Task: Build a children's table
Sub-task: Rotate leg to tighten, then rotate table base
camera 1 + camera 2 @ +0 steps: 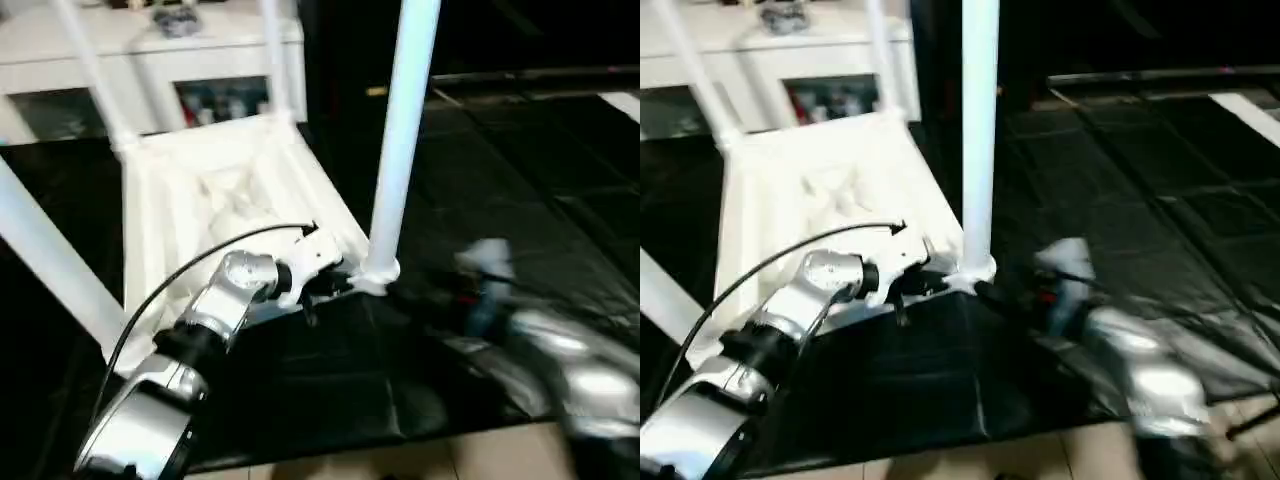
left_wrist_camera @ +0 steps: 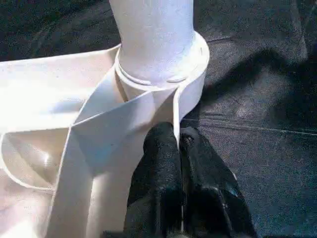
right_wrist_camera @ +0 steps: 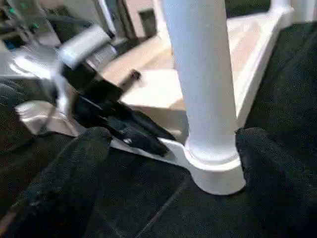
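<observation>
Children's table (image 1: 215, 190), upturned at frame centre: left gripper (image 2: 178, 148) pinches its rim steady; right gripper's (image 3: 163, 148) jaws stand apart around the corner leg (image 1: 402, 130).

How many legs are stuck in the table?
4. One leg stands at the near corner by the left gripper, one at the near left corner, one at the far left, one at the far right.

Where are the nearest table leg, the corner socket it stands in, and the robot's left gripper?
nearest table leg (image 1: 400, 140), left eye view, mid shaft.
corner socket (image 3: 215, 173), right wrist view, rounded collar.
left gripper (image 2: 179, 148), left wrist view, fingertips pinching the tabletop's rim.
</observation>
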